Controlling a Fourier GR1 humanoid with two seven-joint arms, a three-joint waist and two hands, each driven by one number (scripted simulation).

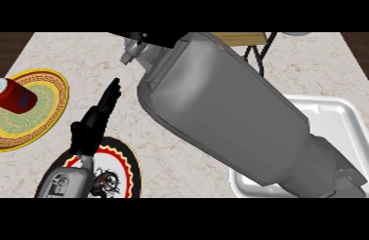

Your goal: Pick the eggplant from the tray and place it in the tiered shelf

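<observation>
We cannot see the eggplant anywhere; if it is being carried, it is hidden behind our right forearm (231, 122), which crosses the view from lower right to the top. Our right hand (138, 43) shows only as a sliver of dark fingers at the top edge, so we cannot tell whether it grasps anything. It sits close to the shelf (245, 39), whose wooden board and black wire legs peek out just beside the arm, which suggests we are at the placing end of the task. The white tray (338, 117) lies at the right, partly under the forearm; its visible part is bare.

Our left hand (97, 119) rests at lower left, fingers straight and holding nothing, likely kept out of the way. It lies over a red-rimmed plate (126, 161). A gold-patterned plate (39, 112) at the left edge carries a red can (16, 96).
</observation>
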